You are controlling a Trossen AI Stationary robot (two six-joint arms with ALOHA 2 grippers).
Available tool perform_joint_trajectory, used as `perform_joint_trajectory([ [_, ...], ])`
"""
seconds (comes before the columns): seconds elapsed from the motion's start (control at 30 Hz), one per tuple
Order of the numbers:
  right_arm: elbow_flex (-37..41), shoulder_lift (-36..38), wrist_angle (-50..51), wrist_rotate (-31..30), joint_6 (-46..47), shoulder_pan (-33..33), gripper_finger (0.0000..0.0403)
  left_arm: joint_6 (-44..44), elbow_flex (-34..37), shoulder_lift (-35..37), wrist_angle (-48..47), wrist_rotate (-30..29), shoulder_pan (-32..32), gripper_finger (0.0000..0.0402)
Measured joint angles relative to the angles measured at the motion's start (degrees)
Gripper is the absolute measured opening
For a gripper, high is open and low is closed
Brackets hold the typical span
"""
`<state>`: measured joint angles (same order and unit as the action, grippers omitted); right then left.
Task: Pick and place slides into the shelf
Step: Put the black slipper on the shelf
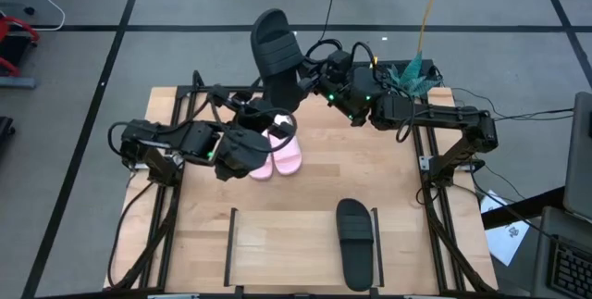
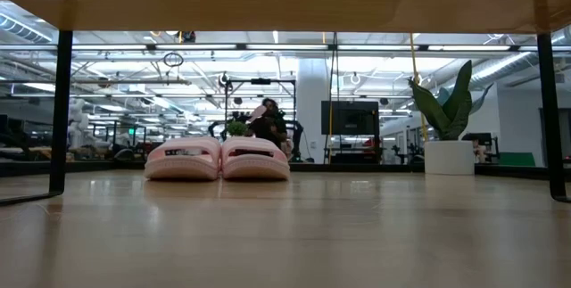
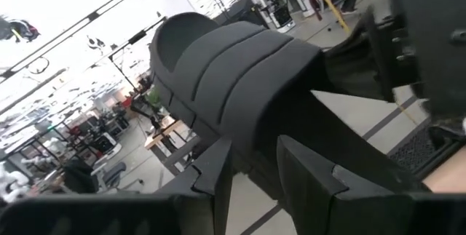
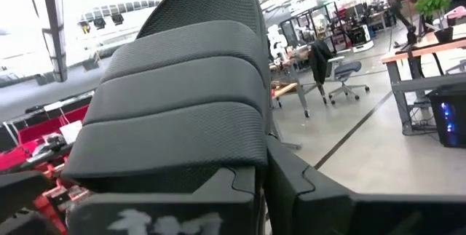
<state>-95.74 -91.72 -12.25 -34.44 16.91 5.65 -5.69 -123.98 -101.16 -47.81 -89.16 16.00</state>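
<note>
I have one black slide (image 1: pixel 275 54) lifted above the table's far edge, both grippers at it: right gripper (image 1: pixel 310 81) pinching it tight, left gripper (image 1: pixel 277 118) half-closed beside it, likely a handover. Pink pair (image 1: pixel 276 155) waits mid-table; other black slide (image 1: pixel 354 242) already on shelf (image 1: pixel 277 243).

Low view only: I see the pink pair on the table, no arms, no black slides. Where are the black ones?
Observer: One black slide is up in the air above the table's far edge.
Operator: What's holding it?
Observer: The right pincer grips it; the left pincer is part open, close beside it.
Operator: And the other?
Observer: The other black slide lies flat on the shelf, at its right end.
</note>
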Motion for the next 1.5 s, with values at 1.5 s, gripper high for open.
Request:
perform_joint_trajectory([
  [1.5,-0.1,0.1,3.3,8.7,-4.0,-0.7,0.0,-10.5,0.0,0.0,-1.8,-1.1,-4.7,0.0113],
])
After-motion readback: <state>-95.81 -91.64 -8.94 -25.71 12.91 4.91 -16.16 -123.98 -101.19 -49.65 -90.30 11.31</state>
